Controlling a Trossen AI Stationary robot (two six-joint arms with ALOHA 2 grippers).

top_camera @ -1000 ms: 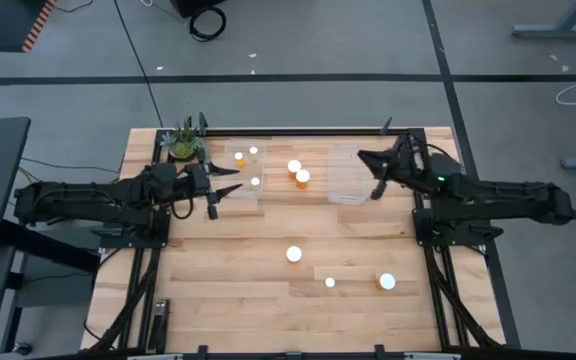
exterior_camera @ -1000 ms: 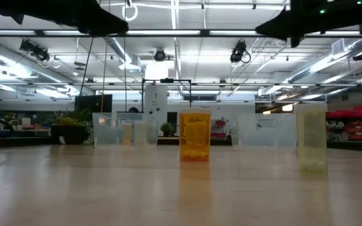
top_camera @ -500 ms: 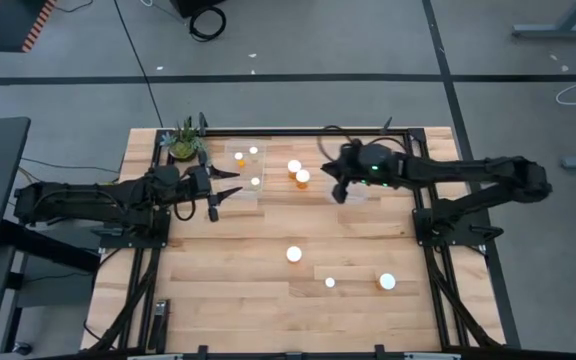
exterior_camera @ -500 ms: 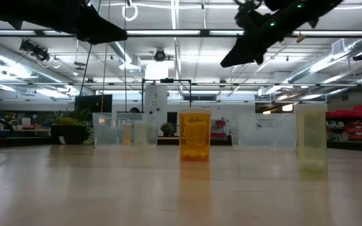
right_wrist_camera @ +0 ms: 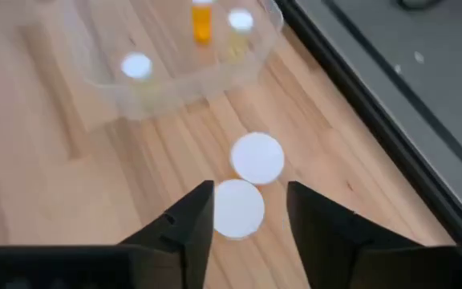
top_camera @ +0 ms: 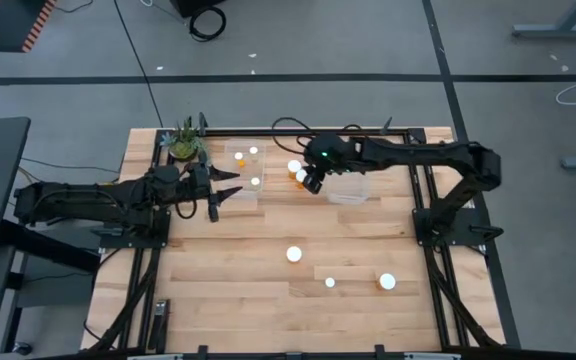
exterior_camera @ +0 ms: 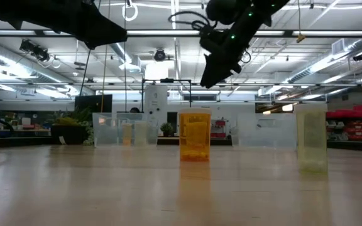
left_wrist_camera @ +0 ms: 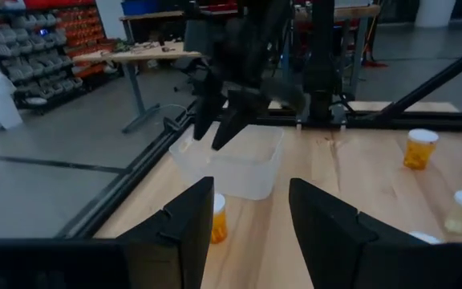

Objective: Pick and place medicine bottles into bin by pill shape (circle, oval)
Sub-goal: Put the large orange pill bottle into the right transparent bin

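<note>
Two white-capped medicine bottles (top_camera: 298, 171) stand side by side on the table's far middle, between two clear bins. My right gripper (top_camera: 312, 184) hangs above them, slanting down, open. In the right wrist view the nearer cap (right_wrist_camera: 237, 209) shows in the gap between the fingers and the other cap (right_wrist_camera: 257, 157) just beyond. The left bin (top_camera: 246, 196) holds three bottles (top_camera: 255, 182). My left gripper (top_camera: 230, 190) hovers open and level at that bin's left side. The right bin (top_camera: 348, 188) looks bare. Three more bottles (top_camera: 294, 254) stand on the near half.
A small potted plant (top_camera: 183, 142) stands at the far left corner. Black frame rails (top_camera: 428, 240) run along the table's left, right and far edges. In the low view an amber bottle (exterior_camera: 195, 135) and a pale bottle (exterior_camera: 311, 138) stand upright in front.
My right arm has swung from the table's right edge, across the right bin, toward the two bottles at the far middle, and its gripper has tipped from near level to slanting down. The bottles have not moved.
</note>
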